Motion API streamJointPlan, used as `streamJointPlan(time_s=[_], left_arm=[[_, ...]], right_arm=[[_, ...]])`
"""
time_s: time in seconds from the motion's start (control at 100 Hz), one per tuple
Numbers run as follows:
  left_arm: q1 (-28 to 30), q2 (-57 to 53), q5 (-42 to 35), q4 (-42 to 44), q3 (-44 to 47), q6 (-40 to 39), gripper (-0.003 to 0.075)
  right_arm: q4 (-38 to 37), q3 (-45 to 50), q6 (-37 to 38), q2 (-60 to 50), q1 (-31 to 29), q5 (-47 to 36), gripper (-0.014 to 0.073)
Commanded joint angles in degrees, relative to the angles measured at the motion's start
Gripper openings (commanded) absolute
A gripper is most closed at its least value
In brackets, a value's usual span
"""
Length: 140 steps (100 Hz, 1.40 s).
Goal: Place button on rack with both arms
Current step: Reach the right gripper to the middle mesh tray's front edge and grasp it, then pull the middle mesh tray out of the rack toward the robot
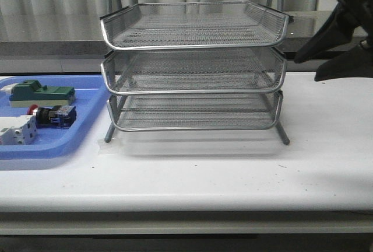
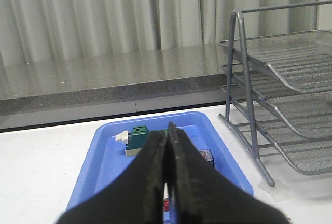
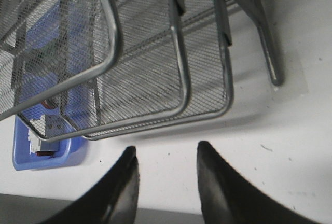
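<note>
The button lies on its side in the blue bin at the left, red head pointing left and blue rear block pointing right. The three-tier wire rack stands mid-table; all its trays look empty. My left gripper is shut on nothing and hovers above the bin; its fingers hide most of the button, and only the blue rear block and a bit of the red head peek out. My right gripper is open and empty above the bare table to the right of the rack. The right arm hangs at the upper right.
In the bin, a green-and-beige block lies behind the button and a white terminal block in front of it. The green block also shows in the left wrist view. A grey ledge and curtains run behind the table.
</note>
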Motion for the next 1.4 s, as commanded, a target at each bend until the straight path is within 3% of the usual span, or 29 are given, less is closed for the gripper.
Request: streamJointPlan(time_s=[0.0,0.13,0.71,0.82,1.04,1.39], left_arm=[[-0.2,-1.8,-4.8,-0.3,2.8,-0.6,-0.0020],[-0.2,-1.8,-4.8,-0.3,2.8,-0.6,-0.0020],[-0.2,-1.8,-4.8,-0.3,2.8,-0.6,-0.0020],[-0.2,-1.8,-4.8,-0.3,2.8,-0.6,-0.0020],[-0.2,-1.8,-4.8,-0.3,2.8,-0.6,-0.0020],[-0.2,-1.8,-4.8,-0.3,2.8,-0.6,-0.0020]], right_arm=[[9.3,-3.1,-9.0,2.1,0.1,1.4,0.0298],[13.5,-5.2,-14.2,6.7,0.1,3.7,0.0298],[13.6,-12.2,-14.7,16.9,0.1,7.0,0.0288],[13.6,-12.2,-14.7,17.1,0.1,7.0,0.0212],[11.2,-12.0,-14.7,17.1,0.1,7.4,-0.0072],[7.1,-5.1,-15.0,16.4,0.1,8.0,-0.0058]])
